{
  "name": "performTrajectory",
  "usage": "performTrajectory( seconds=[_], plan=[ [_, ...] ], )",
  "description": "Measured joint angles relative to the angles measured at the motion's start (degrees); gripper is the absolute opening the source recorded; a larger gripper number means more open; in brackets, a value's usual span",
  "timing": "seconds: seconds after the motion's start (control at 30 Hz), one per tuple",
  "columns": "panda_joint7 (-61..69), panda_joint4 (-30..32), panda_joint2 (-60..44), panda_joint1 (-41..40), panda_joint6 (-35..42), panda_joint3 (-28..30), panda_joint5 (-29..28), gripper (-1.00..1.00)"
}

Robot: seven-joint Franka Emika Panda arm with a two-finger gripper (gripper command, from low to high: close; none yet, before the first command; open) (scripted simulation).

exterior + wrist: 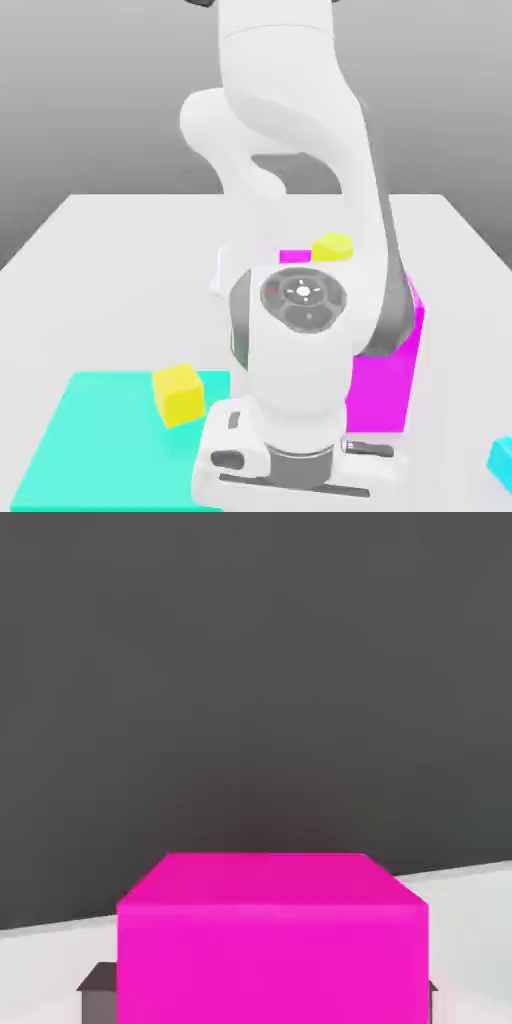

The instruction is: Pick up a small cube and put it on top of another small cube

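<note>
Even, soft light is falling on the white tabletop [120, 240], brightening it without glare. The backdrop is shading toward light at twelve o'clock. Edges are rendering slightly soft, with barely any cast shadows showing.

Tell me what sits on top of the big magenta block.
A yellow cube rests on the big magenta block near its far edge; the arm covers much of the block's top, so anything else there is hidden.

White table [110, 235]: teal mat [110, 440], magenta block [385, 385], cyan cube [503, 462].
</note>
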State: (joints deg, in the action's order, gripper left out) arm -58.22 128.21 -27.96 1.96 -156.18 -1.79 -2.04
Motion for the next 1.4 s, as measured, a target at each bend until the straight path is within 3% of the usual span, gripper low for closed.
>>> performTrajectory(
  seconds=[0.43,1.13,1.3,1.33,1.4],
  plan=[
    [12.86,8.85,26.33,1.35,17.49,-3.86,1.49,-1.0],
    [43.1,25.74,70.03,12.24,44.3,-2.4,5.31,-1.0],
    [45.21,32.82,70.02,13.06,37.25,-2.75,5.84,-1.0],
    [45.31,33.93,69.53,13.05,35.65,-2.87,5.97,1.0],
    [45.31,33.93,69.53,13.05,35.65,-2.88,5.97,1.0]
  ],
)
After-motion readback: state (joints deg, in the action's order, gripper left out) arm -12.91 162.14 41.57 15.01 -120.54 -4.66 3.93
